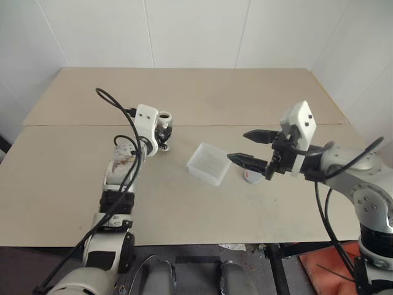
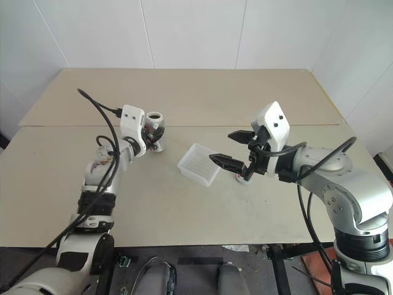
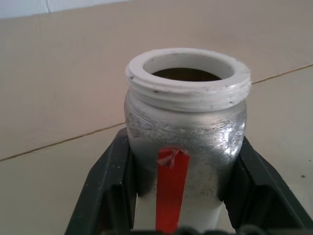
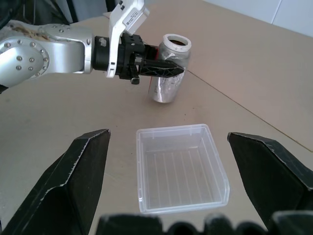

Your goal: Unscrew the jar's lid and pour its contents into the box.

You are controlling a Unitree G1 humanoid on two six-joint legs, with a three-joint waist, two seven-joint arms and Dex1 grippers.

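Already uncapped: lid (image 1: 250, 177) on table (image 1: 184, 209) beside box (image 1: 209, 163). Left pincer (image 4: 164, 68) clamps upright jar (image 4: 168, 68); right pincer (image 1: 250, 149) wide, empty. Next: carry jar over box, tip.

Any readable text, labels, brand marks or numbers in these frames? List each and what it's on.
No text can be read.
Jar: a plain red strip on its side, no letters on the visible part.
Left wrist camera housing: a small white sticker with dark marks, too small to read.
Box: only moulded ribs, no print.
Lid: no marking visible.
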